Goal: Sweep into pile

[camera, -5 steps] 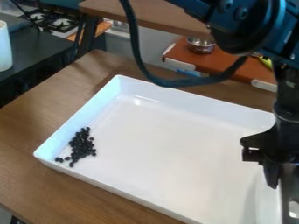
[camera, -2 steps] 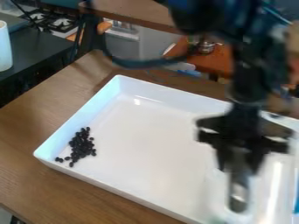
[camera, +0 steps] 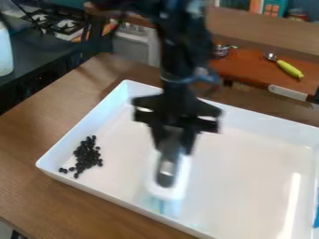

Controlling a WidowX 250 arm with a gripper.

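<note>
Beans (camera: 88, 156) lie at the left end of the tray (camera: 249, 186); the gripper (camera: 172, 147) clamps a brush (camera: 165, 179) by its handle.

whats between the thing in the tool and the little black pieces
In the camera view, only bare white tray floor lies between the held thing and the black pieces.

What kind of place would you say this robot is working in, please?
Probably a robotics lab set up with toy kitchens: a black robot arm hangs over a white tray on a wooden table, with a small stove behind.
</note>
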